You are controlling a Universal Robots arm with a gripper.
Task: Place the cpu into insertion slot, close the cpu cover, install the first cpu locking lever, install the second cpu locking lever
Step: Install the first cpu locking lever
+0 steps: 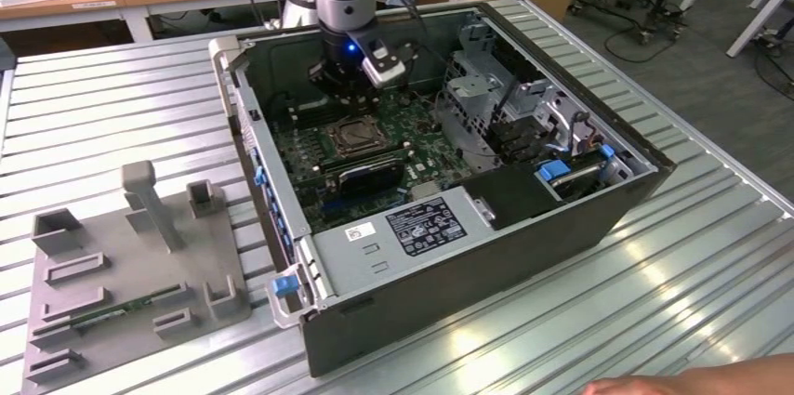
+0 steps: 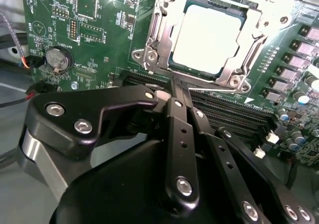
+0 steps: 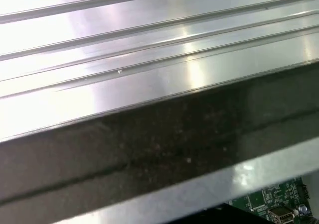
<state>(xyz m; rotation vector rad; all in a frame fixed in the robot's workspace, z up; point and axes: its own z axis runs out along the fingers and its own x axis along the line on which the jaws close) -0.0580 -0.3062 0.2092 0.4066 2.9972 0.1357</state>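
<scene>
Silvery, thin and likely stiff, the cpu cover [image 2: 254, 35] frames your fragile cpu [image 2: 209, 35], so touch only its metal rim with the gripper [image 2: 175, 89], jaws pressed together, empty.

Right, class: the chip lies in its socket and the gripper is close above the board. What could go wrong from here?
1. The gripper, fingers shut, sits right by the long black slots beside the cpu cover; a small drift might scrape them.
2. The cpu looks flat now, but clamping it tilted could damage the insertion slot.
</scene>
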